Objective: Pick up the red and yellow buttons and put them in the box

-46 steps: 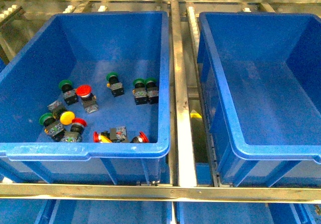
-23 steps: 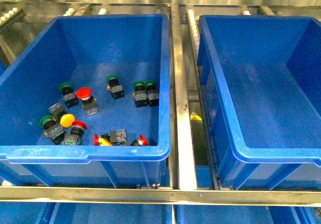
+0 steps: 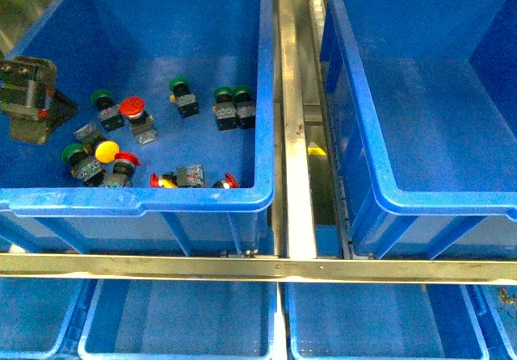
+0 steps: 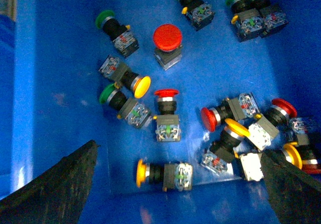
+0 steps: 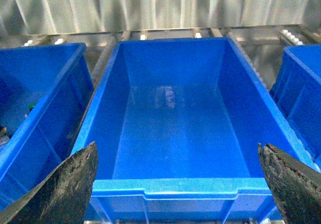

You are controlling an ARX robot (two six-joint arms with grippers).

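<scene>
Your left claw (image 4: 177,147) is hanging over the left side of the source bin (image 3: 161,21). Its 2 fingers are spread wide and are gripping nothing. I am judging that it is open like this because it is getting ready to come down on 1 of the red and yellow buttons (image 4: 167,108). All of them are lying on the floor of this bin, mixed with 5 green buttons (image 4: 107,19).

The upright red button (image 4: 167,36) is standing apart from its neighbours, so it is probably the easiest to take. The yellow button (image 4: 142,85) is lying just beside a green one, which is leaving less room for the fingers.

Your right claw (image 5: 176,145) is open too and is carrying nothing. It is hovering before the box (image 5: 170,186), which is holding no button yet. I am supposing that it is only waiting there.

In the front view, the bin's front rim is covering part of the nearest buttons, and the right claw is not appearing at all. In the left wrist view, several buttons are overlapping in a cluster and 1 dark finger (image 4: 296,189) is partly hiding them, so I am not able to count them surely.
</scene>
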